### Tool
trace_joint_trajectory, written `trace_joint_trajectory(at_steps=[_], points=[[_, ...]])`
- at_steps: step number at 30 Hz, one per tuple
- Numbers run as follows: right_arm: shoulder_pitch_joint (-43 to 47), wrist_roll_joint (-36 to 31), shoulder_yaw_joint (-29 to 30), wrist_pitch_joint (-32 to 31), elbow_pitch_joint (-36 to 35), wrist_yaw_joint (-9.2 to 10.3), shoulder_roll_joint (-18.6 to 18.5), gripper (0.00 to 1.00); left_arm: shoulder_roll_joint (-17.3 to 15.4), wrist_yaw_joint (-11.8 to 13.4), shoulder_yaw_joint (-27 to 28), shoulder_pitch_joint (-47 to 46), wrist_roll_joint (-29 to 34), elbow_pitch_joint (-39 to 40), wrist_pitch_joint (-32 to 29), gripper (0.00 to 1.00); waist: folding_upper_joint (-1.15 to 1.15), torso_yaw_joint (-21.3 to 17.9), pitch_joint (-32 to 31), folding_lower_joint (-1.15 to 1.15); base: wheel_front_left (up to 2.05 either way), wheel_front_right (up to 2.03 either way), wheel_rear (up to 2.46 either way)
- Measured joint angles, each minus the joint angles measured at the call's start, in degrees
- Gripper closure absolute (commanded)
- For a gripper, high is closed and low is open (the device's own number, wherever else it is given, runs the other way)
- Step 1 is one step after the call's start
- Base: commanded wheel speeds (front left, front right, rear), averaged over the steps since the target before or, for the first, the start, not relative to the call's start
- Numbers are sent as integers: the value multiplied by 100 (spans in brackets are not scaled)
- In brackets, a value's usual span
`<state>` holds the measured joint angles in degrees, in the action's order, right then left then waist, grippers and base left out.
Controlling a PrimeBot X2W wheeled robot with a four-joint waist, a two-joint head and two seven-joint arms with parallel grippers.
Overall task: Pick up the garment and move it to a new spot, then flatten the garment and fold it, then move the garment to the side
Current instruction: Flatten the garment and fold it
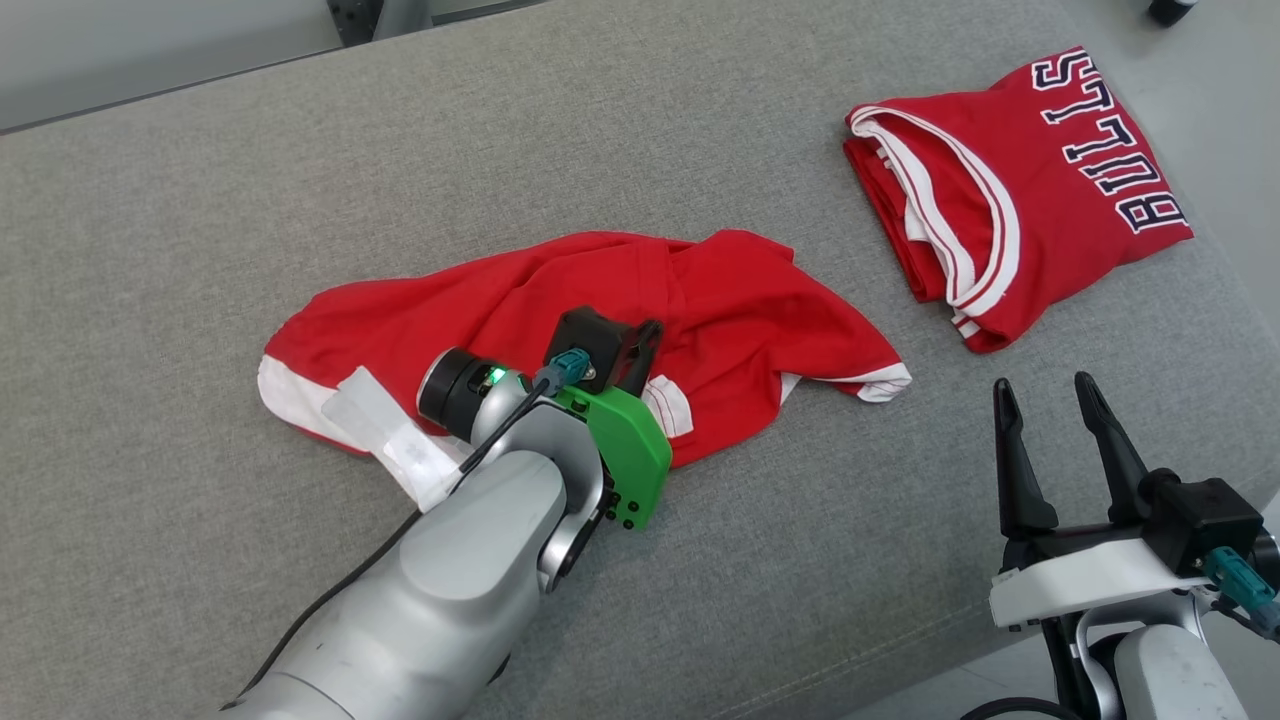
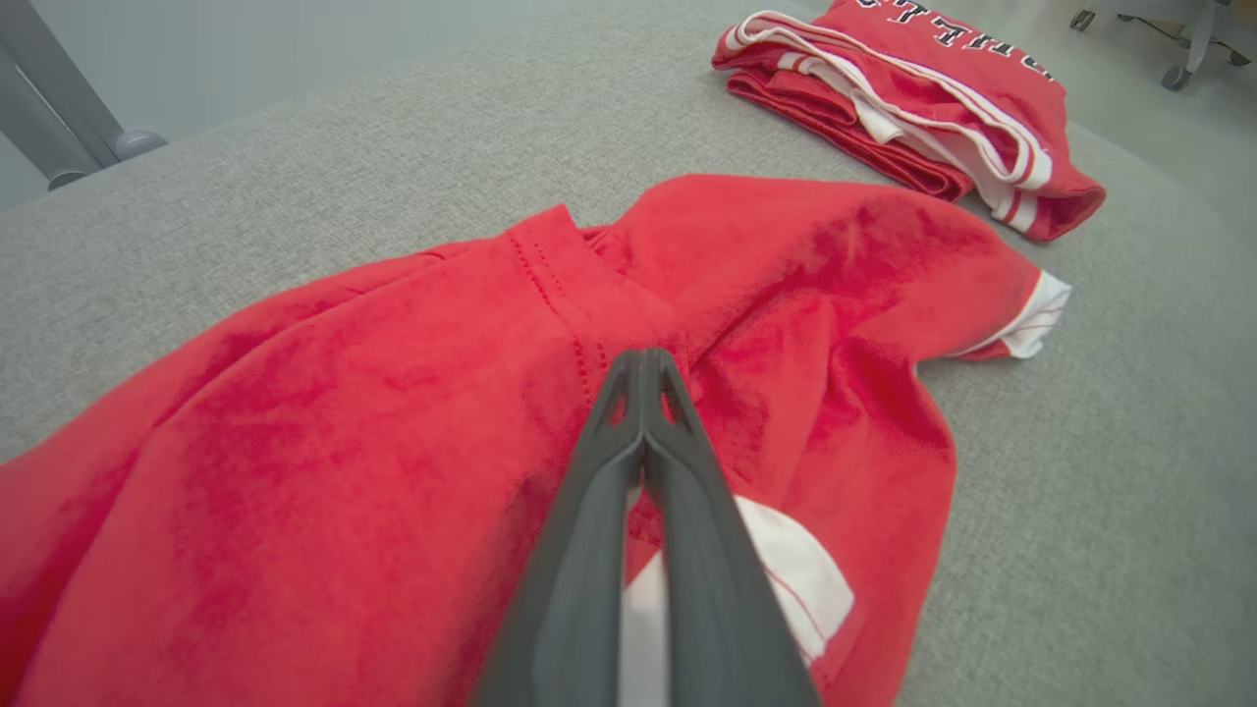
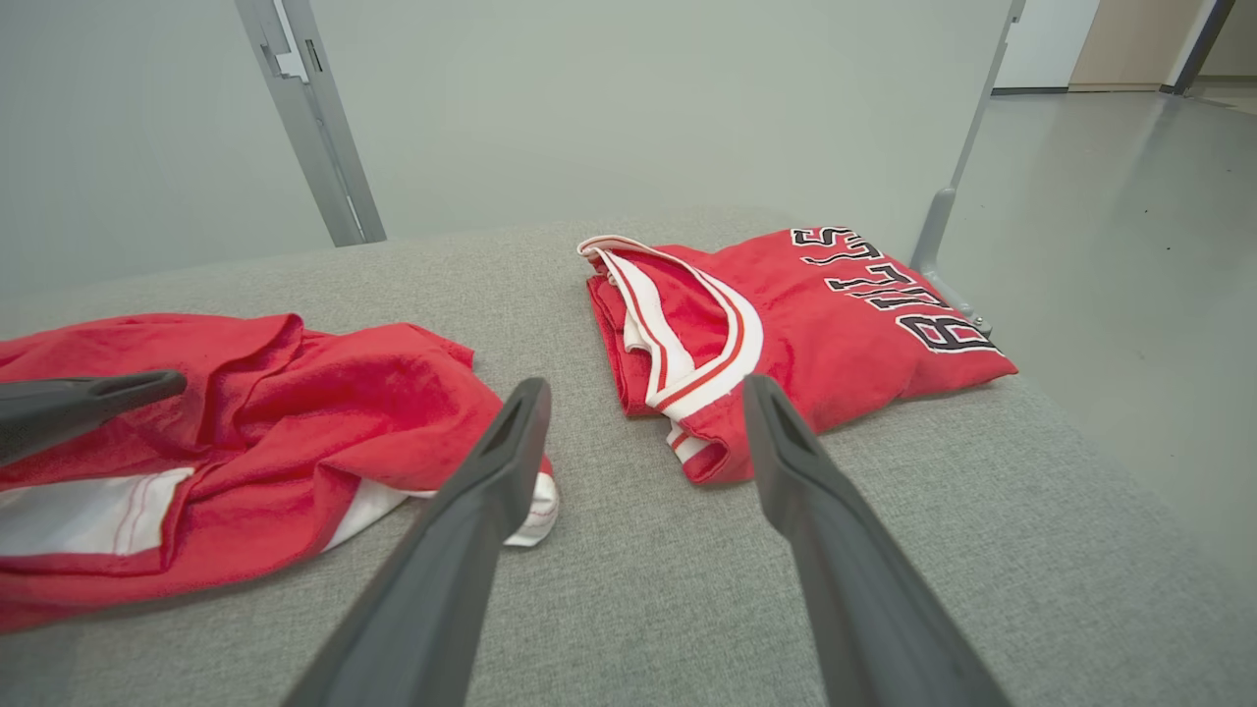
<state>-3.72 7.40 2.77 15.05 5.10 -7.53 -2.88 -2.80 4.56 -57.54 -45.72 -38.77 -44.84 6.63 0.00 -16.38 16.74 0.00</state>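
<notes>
Since the left hand (image 2: 643, 368) is closed on nothing just over the crumpled red, white-trimmed garment (image 1: 720, 300) lying mid-way on the grey fabric-covered counter (image 1: 500, 150), and the right hand (image 1: 1043, 388) hovers open well apart, so thin a pinch may slip on lifting.

Soft cloth on coarse weave, hard smooth shells

The crumpled red cloth garment with white trim (image 1: 600, 290) looks soft, matt and faintly fuzzy; the folded red jersey with black-and-white lettering (image 1: 1050, 190) is a smoother knit; the grey woven upholstered surface (image 1: 200, 200) is coarse and matt; the left gripper (image 2: 643, 361) has matt dark plastic fingers, the silver forearm shell (image 1: 470, 560) a smooth satin sheen, the green plastic bracket (image 1: 625, 440) a slight gloss
</notes>
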Motion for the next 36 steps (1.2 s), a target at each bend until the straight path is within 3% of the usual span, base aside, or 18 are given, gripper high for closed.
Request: trace_joint_trajectory(at_steps=[3,4,5,6,14,16,17,20,36], points=[[0,0,0,0,-1,0,0,0,-5,57,-21,1,4,-36,-1,100,0,2,16,0,0,0,0],[0,1,-1,0,0,0,0,0,-13,58,-47,1,9,-82,-47,75,0,0,24,0,0,0,0],[-1,2,-5,0,0,0,0,0,-21,56,-91,4,10,-137,-136,44,0,-6,32,0,0,0,0],[-1,8,-10,0,0,0,0,0,-25,55,-124,18,10,-169,-187,0,0,-13,40,0,0,0,0],[-11,53,-11,0,0,0,0,0,-23,42,-190,10,15,-257,-252,0,0,-95,114,0,0,0,0],[-11,58,-11,0,2,0,0,0,-25,42,-192,-5,15,-292,-245,15,0,-115,120,0,0,0,0],[-11,59,-11,0,5,0,0,0,-26,42,-191,-16,15,-305,-243,60,0,-124,120,0,0,0,0],[-11,60,-13,0,20,0,0,0,-29,42,-183,-21,5,-321,-197,97,0,-139,102,0,0,0,0],[-9,66,-13,0,45,0,0,0,-26,10,-225,-32,-60,-443,-125,100,0,-132,3,0,0,0,0]])
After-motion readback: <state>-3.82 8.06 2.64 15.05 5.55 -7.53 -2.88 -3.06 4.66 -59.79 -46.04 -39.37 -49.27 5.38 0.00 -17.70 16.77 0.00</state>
